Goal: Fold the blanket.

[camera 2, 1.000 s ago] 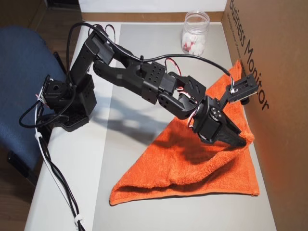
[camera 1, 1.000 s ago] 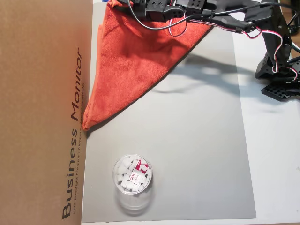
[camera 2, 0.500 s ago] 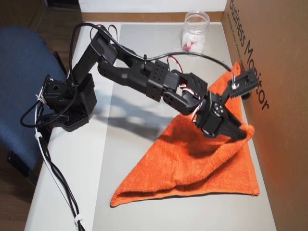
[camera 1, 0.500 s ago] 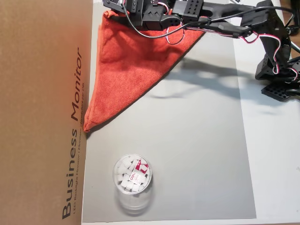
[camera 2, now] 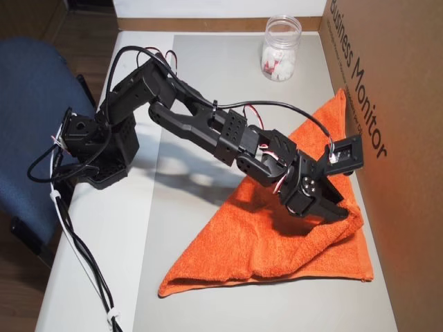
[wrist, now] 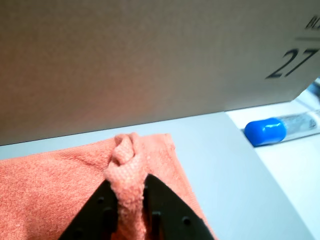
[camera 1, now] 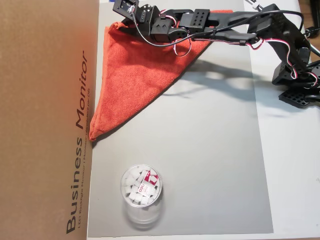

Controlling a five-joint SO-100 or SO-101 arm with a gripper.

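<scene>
The blanket is an orange-red towel folded into a triangle on the grey mat, against the cardboard box. In an overhead view a doubled corner is by the box. My gripper is shut on a bunched fold of the blanket at that corner, and cloth sticks up between the black fingers. In both overhead views the gripper holds up the blanket's corner next to the box.
A tall cardboard box marked "Business Monitor" walls off one side of the mat. A clear plastic jar of white pieces stands on the mat away from the blanket. A blue-capped tube lies beyond the mat.
</scene>
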